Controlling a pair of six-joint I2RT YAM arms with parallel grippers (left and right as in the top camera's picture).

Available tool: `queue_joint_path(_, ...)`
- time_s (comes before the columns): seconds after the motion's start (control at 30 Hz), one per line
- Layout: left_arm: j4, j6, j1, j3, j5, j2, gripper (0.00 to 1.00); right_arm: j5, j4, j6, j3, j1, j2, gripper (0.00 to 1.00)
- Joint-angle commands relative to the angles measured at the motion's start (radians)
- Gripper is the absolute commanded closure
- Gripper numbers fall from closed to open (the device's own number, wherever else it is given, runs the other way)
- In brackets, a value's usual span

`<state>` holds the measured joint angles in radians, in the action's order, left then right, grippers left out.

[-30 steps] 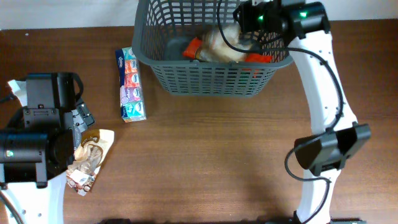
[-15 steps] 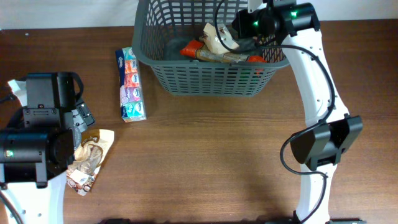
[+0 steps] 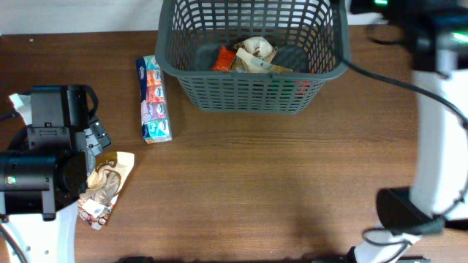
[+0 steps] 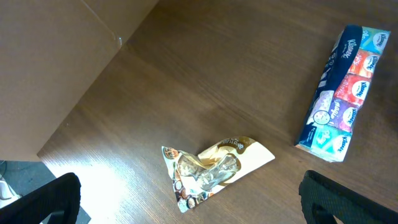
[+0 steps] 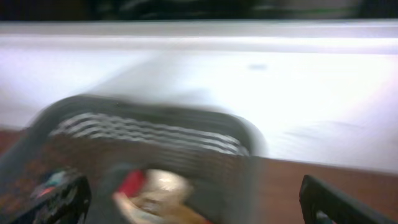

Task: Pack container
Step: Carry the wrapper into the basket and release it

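The table (image 3: 256,197) carries the container (image 3: 252,98) at its far edge, ahead of and below the right gripper (image 5: 193,202), whose fingers (image 5: 329,205) stand wide apart, empty; that view is blurred. Packets (image 3: 252,55) lie inside the container. The left gripper (image 4: 196,202), also spread and empty, hangs with a tissue pack (image 4: 341,93) ahead-right and a snack bag (image 4: 211,168) just ahead.
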<state>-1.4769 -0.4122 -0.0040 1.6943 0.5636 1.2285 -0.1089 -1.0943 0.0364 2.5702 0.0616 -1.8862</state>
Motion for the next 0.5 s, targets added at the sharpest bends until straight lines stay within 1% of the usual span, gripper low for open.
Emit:
queue_joint_path(0.0, 0.002, -0.002, 0.005, 0.009, -0.003, -0.004, 0.00, 0.190, -0.093, -0.002, 0.011, -0.133, 0.064, 0.01)
queue_joint_path(0.23, 0.012, -0.002, 0.005, 0.009, -0.003, -0.004, 0.00, 0.332, -0.341, -0.002, 0.010, -0.376, 0.060, 0.01)
queue_joint_path(0.37, 0.025, -0.002, 0.005, 0.009, -0.003, -0.004, 0.00, 0.327, -0.430, -0.002, -0.013, -0.502, 0.030, 0.01)
queue_joint_path(0.47, 0.026, -0.002, 0.005, 0.009, -0.020, -0.004, 0.00, 0.308, -0.463, 0.037, -0.050, -0.573, 0.013, 0.01)
